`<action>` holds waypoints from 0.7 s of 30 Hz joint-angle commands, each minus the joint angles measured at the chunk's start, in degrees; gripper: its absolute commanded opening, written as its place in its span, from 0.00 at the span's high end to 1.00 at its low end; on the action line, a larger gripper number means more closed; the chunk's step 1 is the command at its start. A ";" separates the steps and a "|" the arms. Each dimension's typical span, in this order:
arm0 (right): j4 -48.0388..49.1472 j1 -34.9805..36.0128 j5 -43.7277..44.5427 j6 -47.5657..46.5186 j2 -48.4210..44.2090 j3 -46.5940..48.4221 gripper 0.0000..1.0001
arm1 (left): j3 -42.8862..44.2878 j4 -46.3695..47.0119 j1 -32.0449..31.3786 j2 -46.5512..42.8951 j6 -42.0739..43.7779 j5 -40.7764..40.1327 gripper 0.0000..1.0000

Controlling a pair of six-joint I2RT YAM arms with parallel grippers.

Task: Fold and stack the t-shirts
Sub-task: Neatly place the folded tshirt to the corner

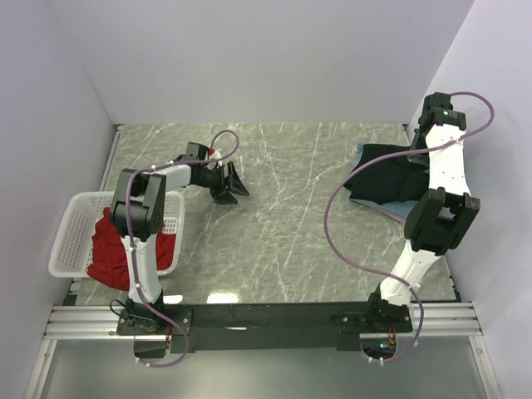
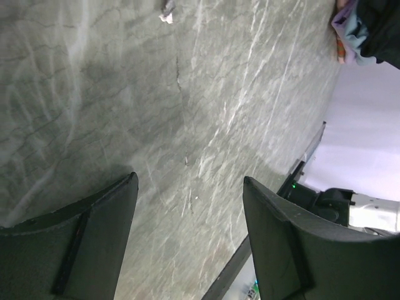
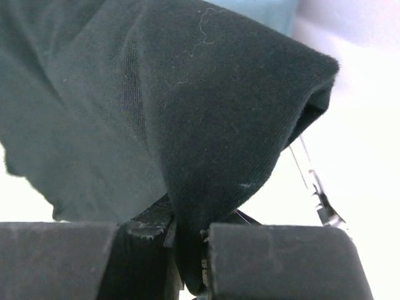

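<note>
Cloth first: the black t-shirt [image 1: 391,179] lies bunched at the far right of the counter [image 1: 291,216], over the dusty-blue t-shirt [image 1: 364,153], with one fold pinched in your right end effector [image 3: 187,250]. Lift slowly so the blue one is not dragged along, and lay it down on the pile at the right. Your left end effector [image 2: 189,187] hangs wide apart, holding nothing. The grey veined surface looks slick, and pale walls [image 1: 249,58] stand close on three sides.

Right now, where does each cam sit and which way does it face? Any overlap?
Top external: above and behind the bases, looking down on the table; left arm and right arm show.
Left wrist: on the left arm, looking across bare table toward the black t-shirt; the open left gripper frames bare table.
Right wrist: close on the black t-shirt pinched in the right gripper.
Shared: all three show the black t-shirt.
</note>
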 commanded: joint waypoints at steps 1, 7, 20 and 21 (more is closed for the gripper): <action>1.64 -0.82 7.78 0.94 1.06 -0.68 1.00 | 2.17 -1.37 0.06 -4.04 1.77 -3.39 0.26; 0.50 -0.56 16.39 4.89 1.95 -0.50 0.28 | 4.45 -3.04 -0.03 -6.06 1.94 -5.66 0.26; 12.18 4.71 14.03 7.53 -12.99 -15.09 0.13 | 7.36 -3.39 -0.03 -15.90 0.01 -14.63 0.22; 13.23 5.76 13.68 7.71 -14.04 -17.36 0.13 | 7.10 -3.13 -0.03 -17.56 -0.34 -16.03 0.22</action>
